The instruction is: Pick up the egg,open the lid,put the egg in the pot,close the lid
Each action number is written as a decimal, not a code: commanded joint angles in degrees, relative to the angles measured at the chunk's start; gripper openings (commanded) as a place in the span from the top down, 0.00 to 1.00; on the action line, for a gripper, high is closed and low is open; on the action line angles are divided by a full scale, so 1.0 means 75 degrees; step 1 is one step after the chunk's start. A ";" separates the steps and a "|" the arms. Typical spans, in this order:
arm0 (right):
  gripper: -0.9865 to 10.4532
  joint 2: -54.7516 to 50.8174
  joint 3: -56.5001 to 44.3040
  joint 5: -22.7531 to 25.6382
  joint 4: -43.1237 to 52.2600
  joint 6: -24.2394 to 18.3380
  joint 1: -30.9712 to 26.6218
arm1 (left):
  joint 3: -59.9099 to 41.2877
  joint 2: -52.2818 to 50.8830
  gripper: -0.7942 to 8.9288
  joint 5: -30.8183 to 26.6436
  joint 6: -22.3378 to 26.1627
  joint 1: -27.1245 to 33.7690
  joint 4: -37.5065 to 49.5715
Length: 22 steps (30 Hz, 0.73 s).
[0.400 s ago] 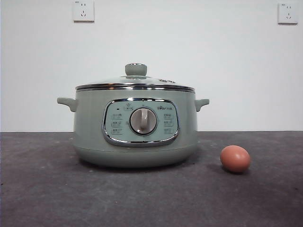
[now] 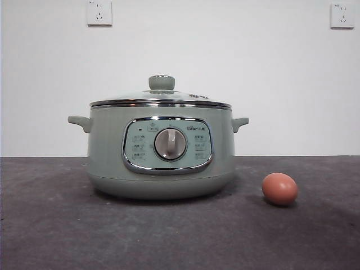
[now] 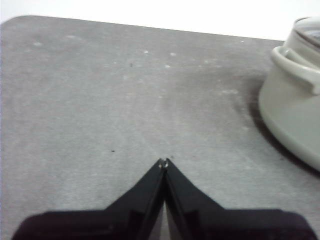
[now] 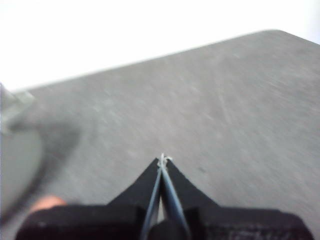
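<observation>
The pale green pot (image 2: 160, 149) stands in the middle of the dark table, its control panel and silver dial (image 2: 170, 144) facing the front view. The lid (image 2: 161, 99) sits closed on it, with its green knob (image 2: 161, 82) on top. The reddish-brown egg (image 2: 279, 188) lies on the table to the right of the pot. My left gripper (image 3: 164, 162) is shut and empty over bare table, with the pot's handle (image 3: 295, 67) off to one side. My right gripper (image 4: 162, 160) is shut and empty; a sliver of the egg (image 4: 47, 202) shows beside its base. Neither arm shows in the front view.
The dark grey table (image 2: 67, 230) runs to a white wall with two sockets (image 2: 99, 12) high up. The right wrist view is blurred, with the pot's edge (image 4: 12, 150) at its side.
The pot, lid and egg have not moved in the front view.
</observation>
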 commanded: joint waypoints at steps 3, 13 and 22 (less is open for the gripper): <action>0.92 0.0015 0.0157 -0.0146 0.0111 0.0796 0.0006 | 0.0501 0.0070 0.92 0.0388 -0.0656 0.0029 0.0052; 0.92 0.1003 0.1880 -0.0901 0.0035 0.0819 0.0009 | 0.2186 0.1035 0.92 0.1300 -0.0664 0.0029 -0.0347; 0.92 0.3089 0.4747 -0.2323 -0.2005 -0.0650 0.0009 | 0.4194 0.2524 0.92 0.2468 -0.0481 0.0029 -0.1381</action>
